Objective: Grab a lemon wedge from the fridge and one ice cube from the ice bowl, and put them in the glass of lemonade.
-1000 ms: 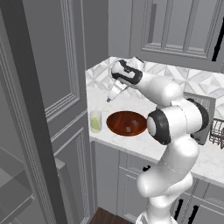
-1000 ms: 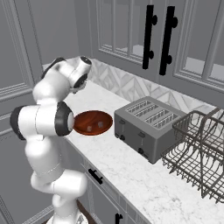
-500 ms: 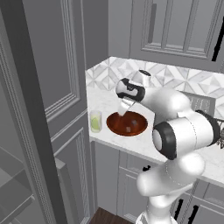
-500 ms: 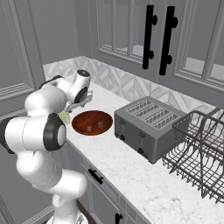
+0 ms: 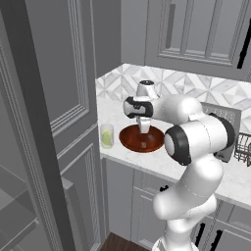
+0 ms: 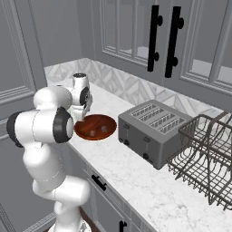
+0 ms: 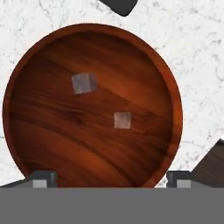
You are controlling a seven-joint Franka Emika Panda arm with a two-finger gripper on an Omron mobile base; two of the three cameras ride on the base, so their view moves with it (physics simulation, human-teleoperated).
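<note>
Our gripper (image 7: 112,178) hung over the round reddish-brown wooden ice bowl (image 7: 39,144), jaws spread wide and holding nothing. We saw two small pale ice cubes (image 7: 84,83) lying apart inside, one near the bowl's middle; being round, the bowl showed no long axis. We had the small clear glass of pale yellow-green lemonade (image 5: 107,136) upright beside the bowl, near the white marble counter's (image 6: 136,174) front edge. Our grey four-slot toaster (image 6: 152,127) stood past the bowl, with bare counter between.
</note>
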